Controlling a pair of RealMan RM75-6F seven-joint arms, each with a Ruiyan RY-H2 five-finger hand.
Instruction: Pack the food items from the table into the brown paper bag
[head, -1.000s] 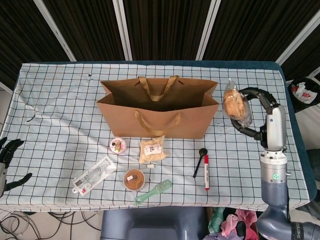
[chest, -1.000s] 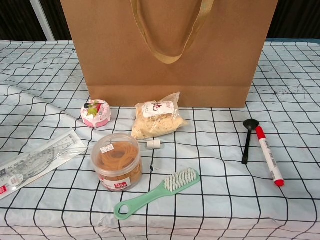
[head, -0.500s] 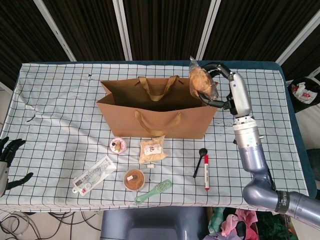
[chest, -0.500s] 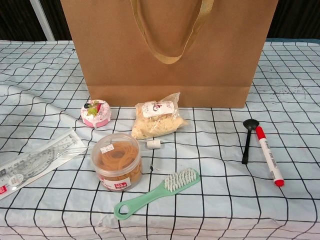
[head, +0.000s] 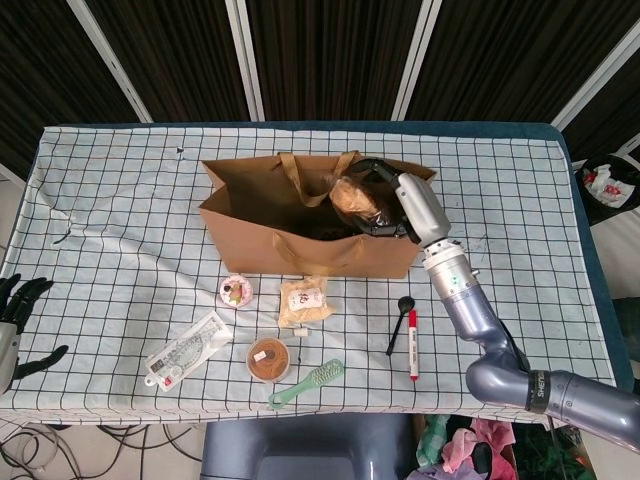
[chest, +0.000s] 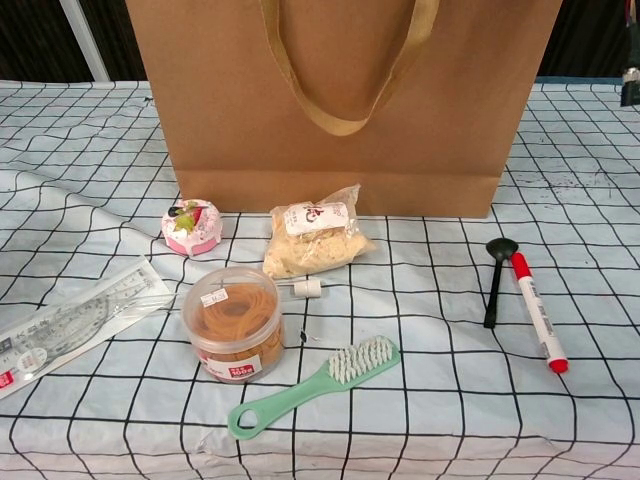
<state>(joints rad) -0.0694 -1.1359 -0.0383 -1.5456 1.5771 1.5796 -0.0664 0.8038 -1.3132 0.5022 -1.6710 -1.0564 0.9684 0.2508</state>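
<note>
The brown paper bag (head: 250, 235) stands open mid-table; in the chest view the bag's front wall (chest: 340, 110) fills the top. My right hand (head: 392, 203) holds a clear-wrapped bread packet (head: 354, 198) in the bag's mouth, at its right end. In front of the bag lie a crumbly snack packet (head: 305, 300) (chest: 312, 242) and a small pink wrapped cake (head: 236, 291) (chest: 192, 226). My left hand (head: 16, 318) hangs at the table's front left edge, fingers spread, holding nothing.
Near the front edge are a tub of rubber bands (head: 268, 359) (chest: 234, 322), a green brush (head: 307, 383) (chest: 315, 385), a ruler set (head: 187, 347) (chest: 70, 320), a black spoon (head: 400, 322) (chest: 496, 278) and a red marker (head: 412, 343) (chest: 536, 310).
My right hand has carried the bread packet leftward from beside the bag's right end to its mouth and lowered it in. The bag's rim has shifted slightly. The left hand stays put.
</note>
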